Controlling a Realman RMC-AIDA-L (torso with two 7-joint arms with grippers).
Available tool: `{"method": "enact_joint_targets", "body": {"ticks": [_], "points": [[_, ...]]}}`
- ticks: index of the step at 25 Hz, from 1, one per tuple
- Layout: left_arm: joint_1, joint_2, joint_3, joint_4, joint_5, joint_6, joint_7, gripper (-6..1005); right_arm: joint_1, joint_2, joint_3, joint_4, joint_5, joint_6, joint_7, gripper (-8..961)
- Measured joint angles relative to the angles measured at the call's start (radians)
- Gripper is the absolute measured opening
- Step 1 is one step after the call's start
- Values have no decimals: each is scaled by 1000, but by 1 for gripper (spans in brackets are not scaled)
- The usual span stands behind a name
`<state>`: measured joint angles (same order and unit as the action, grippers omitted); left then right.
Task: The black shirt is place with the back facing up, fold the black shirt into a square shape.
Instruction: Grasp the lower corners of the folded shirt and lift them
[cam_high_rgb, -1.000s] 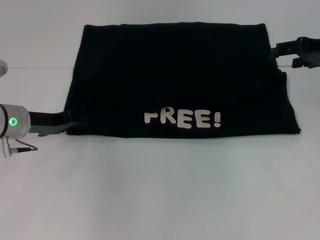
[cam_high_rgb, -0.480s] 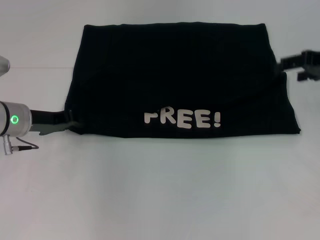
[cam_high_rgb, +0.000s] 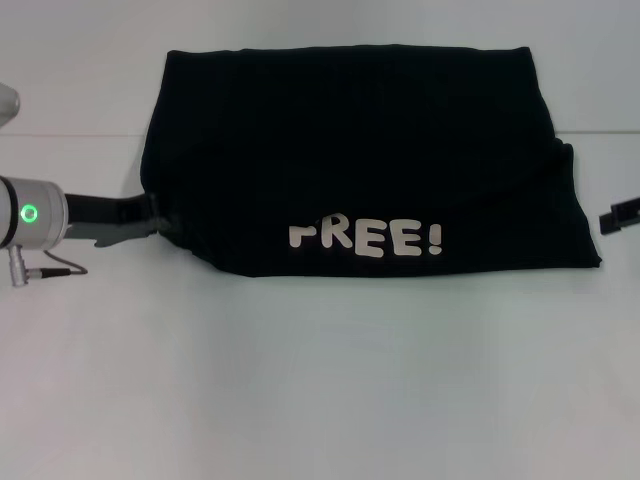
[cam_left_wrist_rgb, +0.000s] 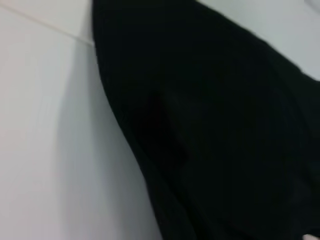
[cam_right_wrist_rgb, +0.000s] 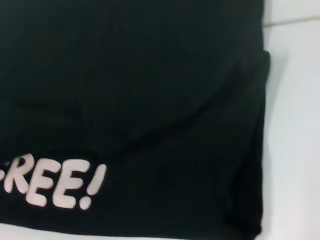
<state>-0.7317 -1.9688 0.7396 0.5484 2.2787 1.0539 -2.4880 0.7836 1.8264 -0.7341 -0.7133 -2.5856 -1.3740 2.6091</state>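
Head view shows the black shirt (cam_high_rgb: 360, 160) folded flat on the white tabletop (cam_high_rgb: 320, 380), "FREE!" along its near edge. The left gripper (cam_high_rgb: 160, 222) is clenched on its near-left corner; the right gripper (cam_high_rgb: 622, 217) sits just off its right edge, grip state unclear.

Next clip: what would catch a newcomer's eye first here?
The black shirt fills the middle of the white table, already folded into a broad block, with the white "FREE!" lettering along its near edge. The left gripper is at the shirt's near left corner, where the cloth is drawn in. The right gripper is apart from the shirt, at the picture's right edge.
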Motion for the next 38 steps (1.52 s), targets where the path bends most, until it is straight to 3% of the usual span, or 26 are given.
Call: {"method": "enact_joint_targets", "body": {"ticks": [4, 13, 22, 29, 38], "points": [[-5, -1, -2, 5, -9, 11, 0, -1, -23, 17, 0, 0, 0, 43, -53, 729], [-12, -8, -3, 10, -30, 7, -2, -2, -55, 122, 5, 18, 13, 231, -210, 708], [-13, -10, -3, 10, -35, 5, -5, -1, -48, 126, 1, 74, 9, 314, -219, 687], [-10, -10, -3, 10, -55, 3, -1, -1, -44, 142, -1, 91, 8, 360, -224, 508], [-8, -10, -3, 10, -59, 4, 0, -2, -23, 162, -43, 125, 9, 405, -225, 507]]}}
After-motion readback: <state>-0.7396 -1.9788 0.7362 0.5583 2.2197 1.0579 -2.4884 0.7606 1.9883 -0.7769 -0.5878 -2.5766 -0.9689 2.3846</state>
